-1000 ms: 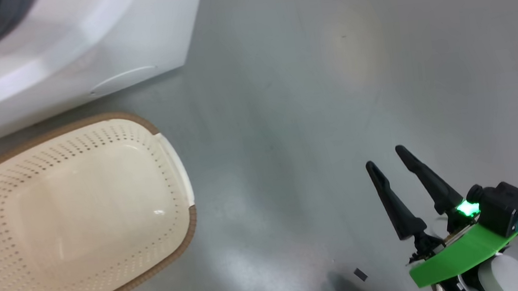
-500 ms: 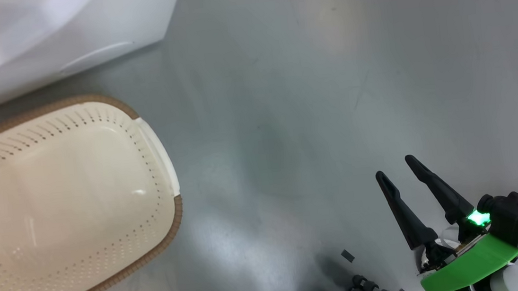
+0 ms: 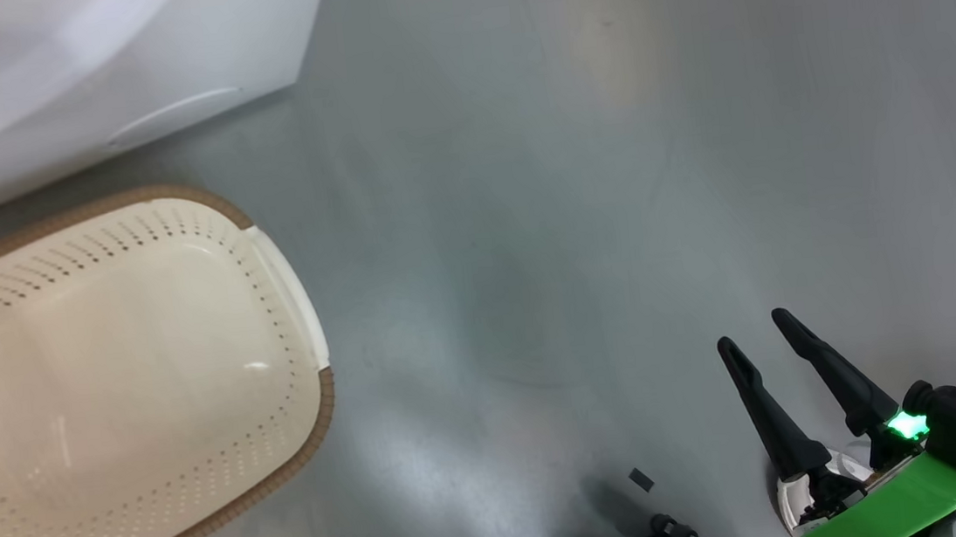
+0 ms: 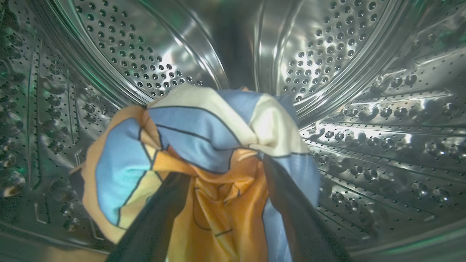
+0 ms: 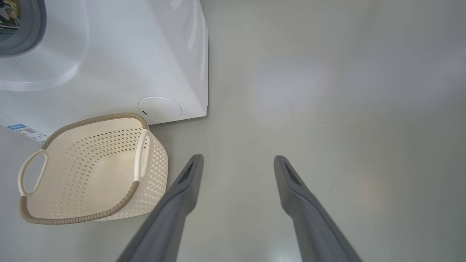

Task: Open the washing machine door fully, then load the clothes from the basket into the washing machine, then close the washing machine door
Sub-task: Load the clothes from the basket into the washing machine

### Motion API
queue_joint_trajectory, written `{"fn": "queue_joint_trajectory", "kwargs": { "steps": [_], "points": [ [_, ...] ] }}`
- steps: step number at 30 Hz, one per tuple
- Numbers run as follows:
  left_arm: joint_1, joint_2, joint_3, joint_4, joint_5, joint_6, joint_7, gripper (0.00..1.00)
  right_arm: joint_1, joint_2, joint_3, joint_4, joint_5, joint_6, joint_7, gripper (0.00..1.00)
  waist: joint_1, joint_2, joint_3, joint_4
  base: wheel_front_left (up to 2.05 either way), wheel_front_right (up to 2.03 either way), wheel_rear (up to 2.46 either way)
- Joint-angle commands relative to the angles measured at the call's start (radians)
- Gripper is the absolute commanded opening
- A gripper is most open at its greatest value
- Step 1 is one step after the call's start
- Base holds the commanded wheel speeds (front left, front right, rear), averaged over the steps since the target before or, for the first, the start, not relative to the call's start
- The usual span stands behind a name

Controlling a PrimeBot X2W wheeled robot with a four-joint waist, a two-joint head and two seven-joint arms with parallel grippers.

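Inside the washing machine (image 5: 145, 54), in its perforated steel drum (image 4: 364, 127): the clothes (image 4: 204, 142), one bunched bundle of light blue, cream and orange fabric. On the floor (image 5: 327, 109), just beside the white front and below the grey gasket (image 5: 36, 32): the basket (image 5: 83, 218), cream, perforated, upright, brown rim, two white handles, bare bottom showing.

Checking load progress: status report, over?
Left gripper open inside washing machine drum, clothes between its fingers. Right gripper open above floor. Basket empty. No obstruction seen.
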Motion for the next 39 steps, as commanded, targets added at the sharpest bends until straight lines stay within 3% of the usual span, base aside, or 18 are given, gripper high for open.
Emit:
{"fn": "queue_joint_trajectory", "kwargs": {
  "steps": [1,5,11,15,21,30,39],
  "points": [
    [-0.022,0.034,0.003,-0.013,0.002,0.007,-0.002,1.00,0.045,-0.029,0.016,-0.017,0.003,0.002,-0.005,1.00,-0.0001,0.0000,-0.019,0.015,0.00,0.00,0.00],
    [-0.021,0.007,0.011,0.030,-0.019,0.014,-0.010,1.00,0.047,-0.029,0.007,-0.016,0.002,0.002,-0.005,1.00,-0.0001,0.0000,-0.047,0.040,0.00,0.00,0.00],
    [0.031,-0.058,0.014,0.058,-0.030,0.073,-0.024,1.00,0.047,-0.027,0.001,-0.011,-0.003,0.002,-0.005,1.00,-0.0001,0.0000,-0.105,0.099,0.00,0.00,0.00],
    [0.089,-0.095,0.011,0.033,-0.026,0.111,-0.026,1.00,0.046,-0.033,0.009,0.001,-0.009,0.002,-0.005,1.00,-0.0001,0.0000,-0.159,0.131,0.00,0.00,0.00],
    [0.222,-0.144,0.050,-0.050,-0.063,0.127,-0.027,1.00,0.058,-0.035,0.016,0.021,-0.016,0.002,-0.005,1.00,-0.0001,0.0000,-0.251,0.169,0.00,0.00,0.00],
    [0.503,-0.225,0.063,-0.190,-0.088,0.033,-0.027,1.00,0.064,-0.014,0.032,0.066,-0.032,0.002,-0.005,1.00,-0.0001,0.0000,-0.401,0.229,0.00,0.00,0.00],
    [0.749,-0.268,0.049,-0.314,-0.101,-0.023,-0.027,1.00,0.079,0.003,0.018,0.089,-0.056,0.002,-0.005,1.00,-0.0001,0.0000,-0.511,0.290,0.00,0.00,0.00]
  ]
}}
